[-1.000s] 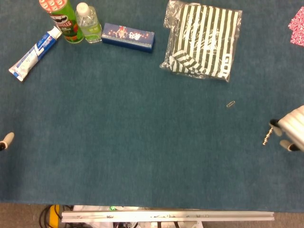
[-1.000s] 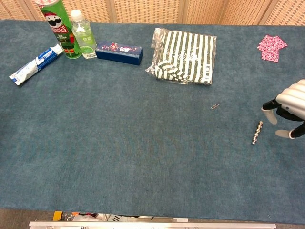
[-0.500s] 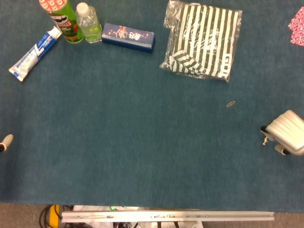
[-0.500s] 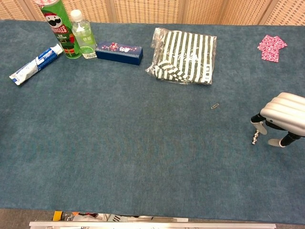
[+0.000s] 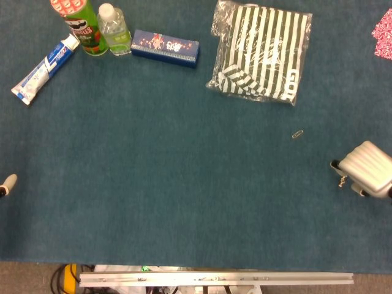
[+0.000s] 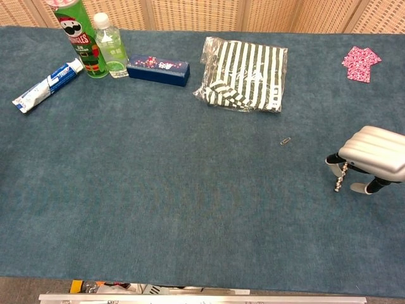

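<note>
Right hand (image 6: 372, 154) pinches short silvery beaded metal chain (image 6: 341, 177) at its upper end; light, limp, slippery, it dangles toward 6 o'clock.

Blue carpeted table (image 6: 190, 209), woven tan wall panels (image 6: 190, 12) behind

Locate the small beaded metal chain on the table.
In the chest view the chain sits far right, at the right hand's fingertips, below and right of the paper clip.

One can (image 6: 82, 38); one bottle (image 6: 111, 45); one box (image 6: 158, 69); one paperclip (image 6: 286, 141).
</note>
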`<state>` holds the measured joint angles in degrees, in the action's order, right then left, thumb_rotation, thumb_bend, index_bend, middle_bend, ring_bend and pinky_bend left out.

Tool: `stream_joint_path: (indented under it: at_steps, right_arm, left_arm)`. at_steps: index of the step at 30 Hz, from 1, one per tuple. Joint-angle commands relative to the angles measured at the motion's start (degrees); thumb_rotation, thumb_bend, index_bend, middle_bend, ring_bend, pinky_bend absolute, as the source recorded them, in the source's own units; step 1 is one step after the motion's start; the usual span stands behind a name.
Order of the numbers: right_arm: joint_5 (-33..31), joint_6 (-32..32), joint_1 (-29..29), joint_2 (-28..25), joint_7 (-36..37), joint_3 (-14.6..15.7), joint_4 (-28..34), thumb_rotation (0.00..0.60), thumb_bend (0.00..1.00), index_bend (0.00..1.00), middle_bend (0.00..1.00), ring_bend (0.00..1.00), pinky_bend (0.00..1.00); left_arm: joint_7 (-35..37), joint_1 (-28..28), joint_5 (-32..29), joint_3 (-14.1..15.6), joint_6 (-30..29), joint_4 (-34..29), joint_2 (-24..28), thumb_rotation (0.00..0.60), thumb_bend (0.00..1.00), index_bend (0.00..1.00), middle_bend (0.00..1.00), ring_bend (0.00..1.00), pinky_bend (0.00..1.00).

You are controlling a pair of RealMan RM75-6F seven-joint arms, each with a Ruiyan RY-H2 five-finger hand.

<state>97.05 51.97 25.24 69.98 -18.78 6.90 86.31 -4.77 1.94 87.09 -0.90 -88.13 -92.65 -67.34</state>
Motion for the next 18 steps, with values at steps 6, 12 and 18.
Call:
stream_joint_path:
  at_steps: [6, 12, 18]
  right_arm:
    - [-0.3, -0.5, 0.7, 1.2, 0.4, 0.5, -1.4, 0.600, 0.20, 0.52, 0.98, 1.00, 1.00]
    - [-0.8, -0.7, 0.9, 2.3, 0.6, 0.9, -2.4, 0.600, 0.20, 0.52, 0.98, 1.00, 1.00]
    - [-1.1, -0.6, 1.0, 3.3, 0.8, 1.1, -3.4, 0.600, 0.21, 0.52, 0.98, 1.00, 1.00]
  left_arm:
    - [0.1, -0.1, -0.2, 0.0, 0.1, 0.1, -0.1, 0.600, 0.14, 0.04, 0.07, 0.06, 0.02]
    - [0.4, -0.1, -0.4, 0.0, 0.4, 0.4, -0.2, 0.600, 0.14, 0.04, 0.07, 0.06, 0.02]
    - [0.8, -0.1, -0.5, 0.0, 0.5, 0.6, -0.2, 0.600, 0.14, 0.04, 0.07, 0.06, 0.02]
